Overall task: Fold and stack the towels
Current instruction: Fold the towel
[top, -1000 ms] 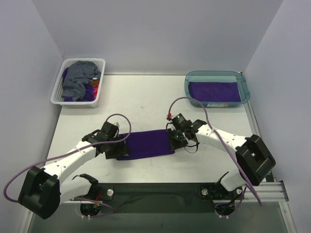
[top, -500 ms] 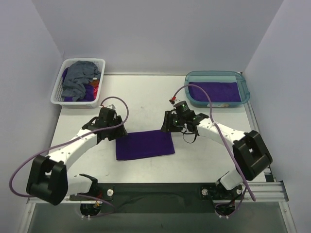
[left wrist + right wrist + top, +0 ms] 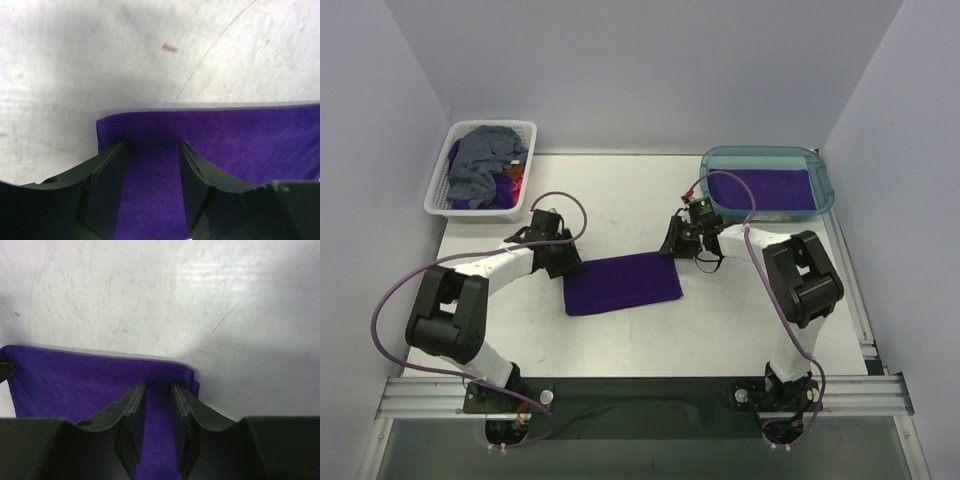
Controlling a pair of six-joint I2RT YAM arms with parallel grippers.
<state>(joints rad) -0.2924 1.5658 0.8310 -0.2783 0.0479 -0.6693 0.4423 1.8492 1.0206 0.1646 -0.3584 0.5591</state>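
A folded deep purple towel (image 3: 623, 283) lies flat near the middle of the table (image 3: 620, 200), with an arm at each end of its far edge. The left gripper (image 3: 152, 150) stands over the far left corner, its fingers well apart and the cloth lying flat between them, gripping nothing. The right gripper (image 3: 159, 390) sits at the far right corner, its fingers close together with purple cloth filling the narrow gap; whether that cloth is pinched or merely straddled cannot be told. The towel looks light, soft and limp, likely to sag and fall open if lifted by one point, so a hold on both corners of one edge, catching every layer, seems the safe grip. At the table's far left corner a white lattice basket (image 3: 480, 212) holds a heaped slate-grey towel (image 3: 480, 160) over purple and red cloth too bunched to count. At the far right corner a teal tub (image 3: 705, 180) holds another purple towel (image 3: 760, 188), laid flat. The wrist views cut off most of the cloth, and the number of layers in the fold does not show.
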